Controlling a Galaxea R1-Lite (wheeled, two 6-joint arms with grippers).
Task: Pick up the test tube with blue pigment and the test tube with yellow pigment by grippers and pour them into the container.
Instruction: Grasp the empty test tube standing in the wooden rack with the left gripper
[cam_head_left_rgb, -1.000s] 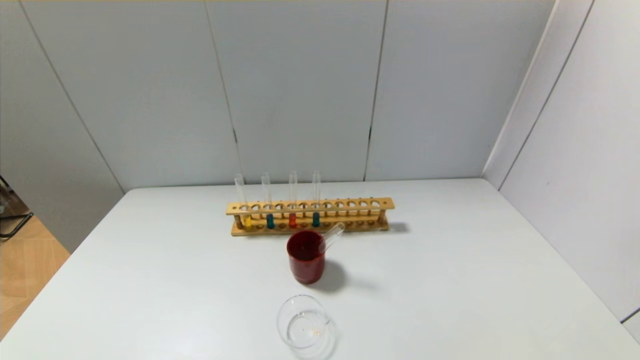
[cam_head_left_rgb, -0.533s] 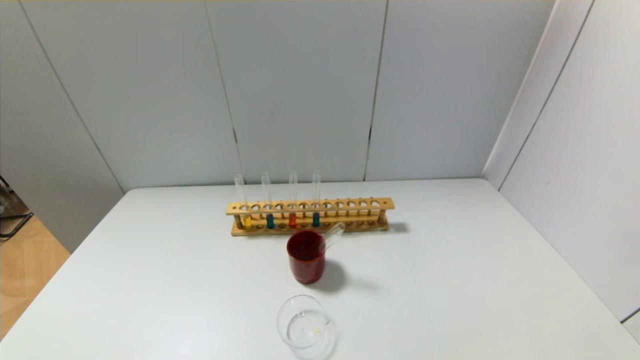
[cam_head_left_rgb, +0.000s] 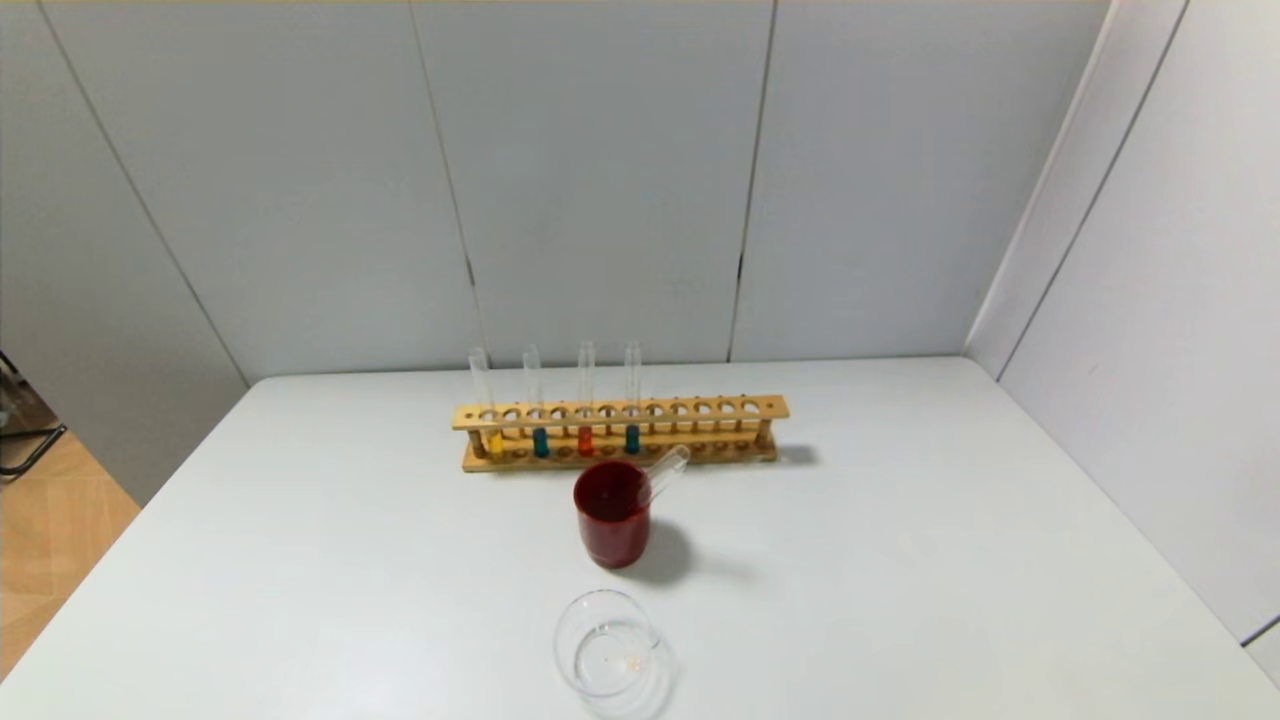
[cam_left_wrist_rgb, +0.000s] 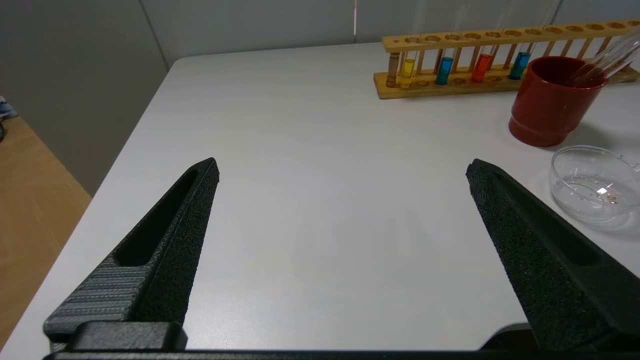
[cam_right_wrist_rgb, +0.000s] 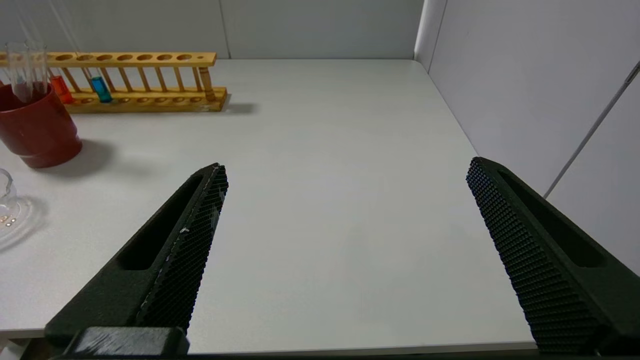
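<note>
Left gripper (cam_left_wrist_rgb: 342, 167): wide open, holding nothing, raised near the table's front edge.
Right gripper (cam_right_wrist_rgb: 345, 167): wide open too.
Yellow tube (cam_head_left_rgb: 490, 415): in the rack's left end – blue tube (cam_head_left_rgb: 538, 415) beside it.
Container (cam_head_left_rgb: 606, 642): nearest the robot.
Risk: red cup (cam_head_left_rgb: 612, 512) stands close in front of the rack – a reaching arm could bump it.

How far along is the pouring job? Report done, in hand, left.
Done: nothing. The yellow tube and blue tube stand in the rack; the container holds no colour. In hand: nothing; left gripper and right gripper open. Left: both pickups, both pours.
</note>
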